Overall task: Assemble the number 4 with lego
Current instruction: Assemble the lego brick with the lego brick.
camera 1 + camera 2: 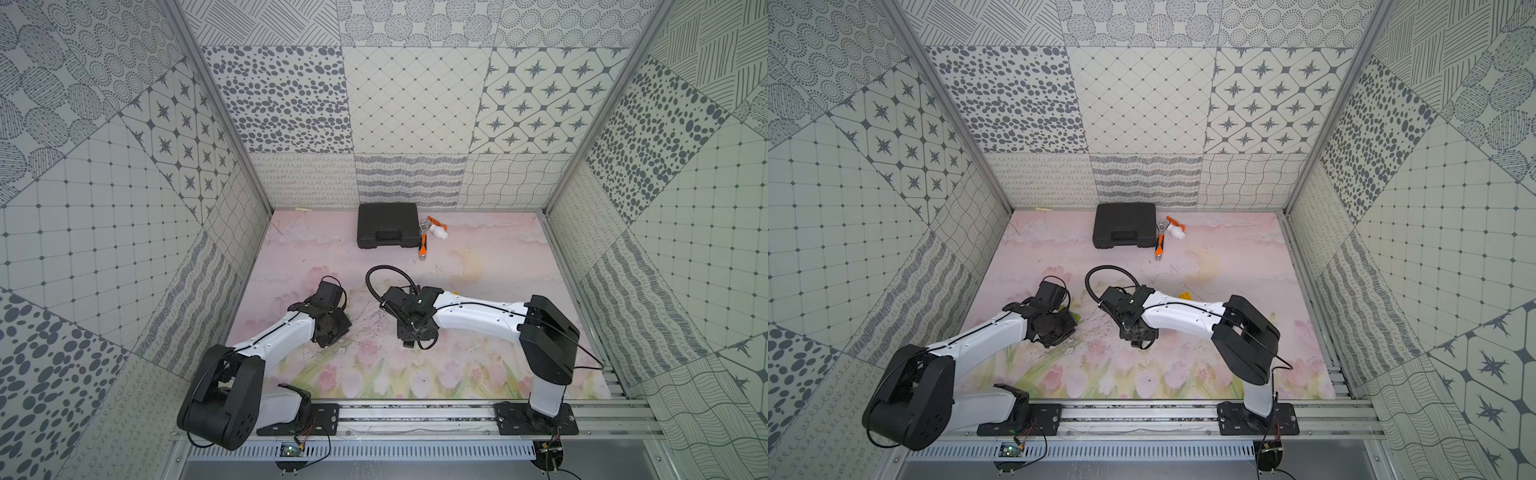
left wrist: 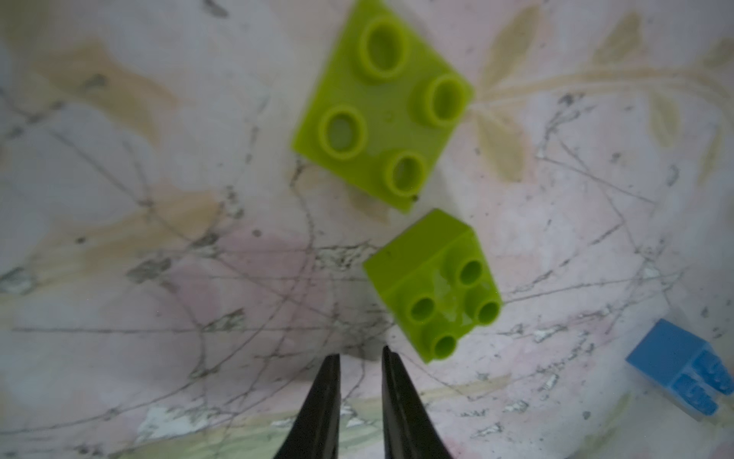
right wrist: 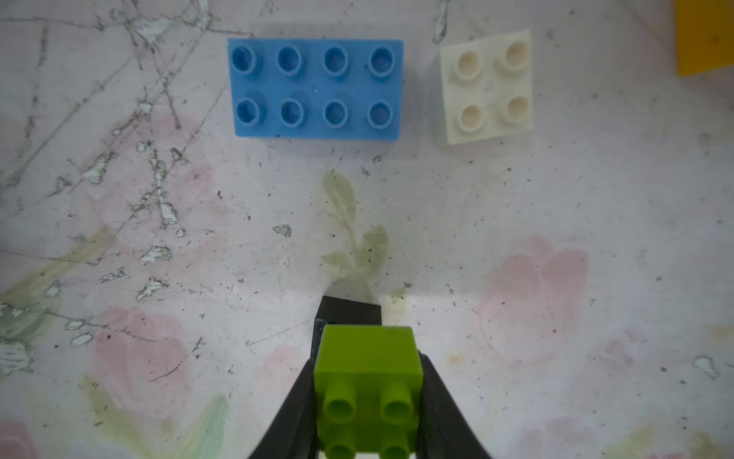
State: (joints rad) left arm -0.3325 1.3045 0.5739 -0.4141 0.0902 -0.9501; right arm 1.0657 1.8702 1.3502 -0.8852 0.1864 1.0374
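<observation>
- Right tool point(image 3: 367, 397) is clamping a lime green brick point(image 3: 367, 357), studs pointing toward the camera, just above the surface point(image 3: 556, 222).
- Blue brick point(image 3: 315, 88) and white brick point(image 3: 486, 87) are lying ahead, studs up, near each other but not touching; yellow brick point(image 3: 703, 37) is showing at the frame edge.
- Left tool point(image 2: 359, 357) is standing nearly closed and empty, beside two loose green bricks point(image 2: 383, 107) point(image 2: 433, 284).
- No 4 is joined yet.
- Advice: be squaring the held brick to the blue one's edge before lowering, pressing straight down; the other arm could be bracing.
</observation>
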